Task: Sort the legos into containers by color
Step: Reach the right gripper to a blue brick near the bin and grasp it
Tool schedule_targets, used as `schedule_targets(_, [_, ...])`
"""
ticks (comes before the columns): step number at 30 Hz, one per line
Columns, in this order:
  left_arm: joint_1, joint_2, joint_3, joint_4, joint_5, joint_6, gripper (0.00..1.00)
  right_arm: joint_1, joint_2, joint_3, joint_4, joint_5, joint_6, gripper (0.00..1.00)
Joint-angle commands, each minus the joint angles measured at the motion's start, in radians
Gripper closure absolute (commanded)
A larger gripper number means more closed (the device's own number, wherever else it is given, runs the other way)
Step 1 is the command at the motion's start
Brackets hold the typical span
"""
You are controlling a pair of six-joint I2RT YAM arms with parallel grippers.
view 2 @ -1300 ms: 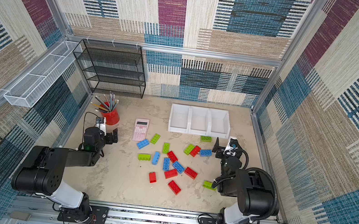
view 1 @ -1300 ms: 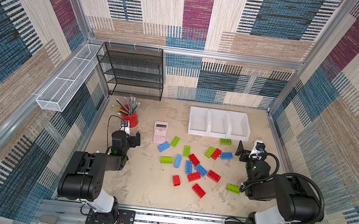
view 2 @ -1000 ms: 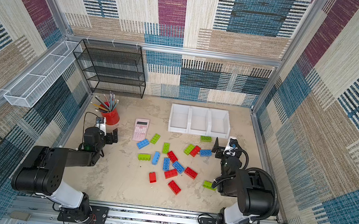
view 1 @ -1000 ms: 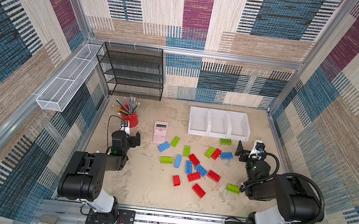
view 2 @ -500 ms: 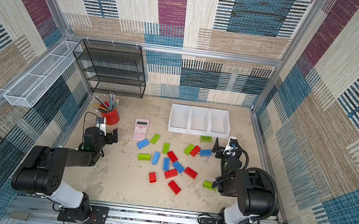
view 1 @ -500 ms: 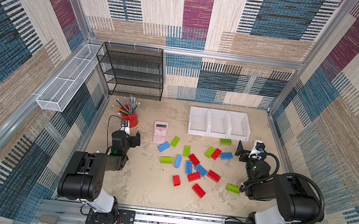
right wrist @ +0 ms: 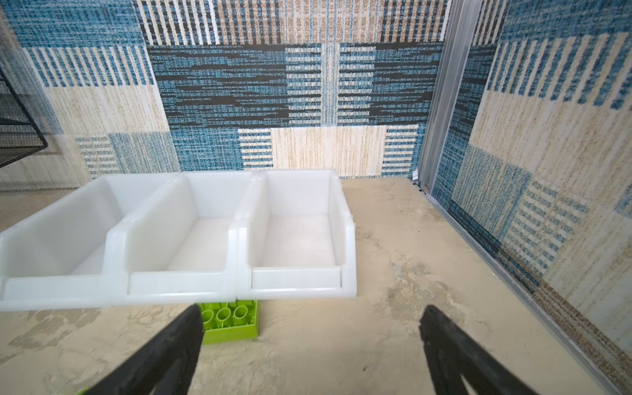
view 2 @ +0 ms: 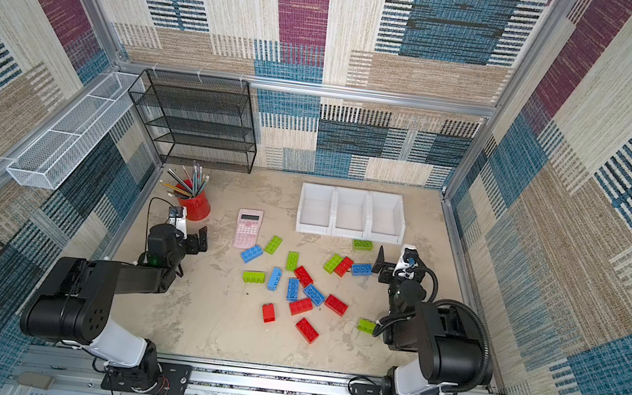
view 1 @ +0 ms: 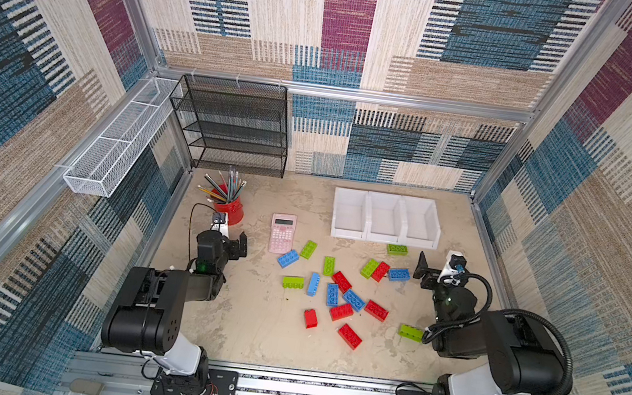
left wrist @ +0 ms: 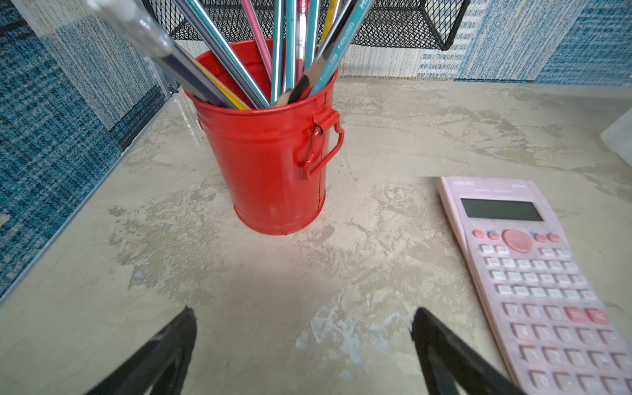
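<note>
Legos (view 1: 341, 311), seventeen loose, containers (view 1: 382, 237), three joined

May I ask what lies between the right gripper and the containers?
Mostly bare tabletop; one lime green lego sits at the containers' front, as the right wrist view shows.

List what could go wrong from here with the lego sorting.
1. The green lego lies tight against the front of the containers; the open right gripper could shove the row while grasping it.
2. In a top view, a red lego and a blue lego crowd together mid-table; a grasp there may drag the wrong colour along.
3. The open left gripper sits near the pencil cup; swinging out could tip it.
</note>
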Motion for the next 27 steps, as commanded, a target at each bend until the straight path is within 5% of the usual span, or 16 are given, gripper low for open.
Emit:
schedule_targets(1, [0.0, -0.074, 0.044, -0.12, -0.054, -0.006, 0.01, 0.007, -0.124, 0.008, -0.058, 0.02, 0.006, 0.0])
schedule_targets(8, [-0.04, -0.316, 0.248, -0.575, -0.12, -0.06, 0.01, 0.016, -0.389, 0.281, -0.779, -0.102, 0.174, 0.0])
schedule_targets(13, [-0.111, -0.426, 0.421, -0.928, -0.141, -0.204, 0.01, 0.119, -0.399, 0.46, -1.173, 0.003, 0.235, 0.0])
schedule_targets(19, [-0.234, -0.473, 0.57, -1.351, -0.126, -0.312, 0.01, 0.139, -0.348, 0.52, -1.387, 0.005, 0.317, 0.0])
schedule_targets(27, [-0.308, -0.603, 0.47, -1.501, 0.05, -0.331, 0.01, 0.203, -0.14, 0.562, -1.478, 0.02, 0.296, 0.0])
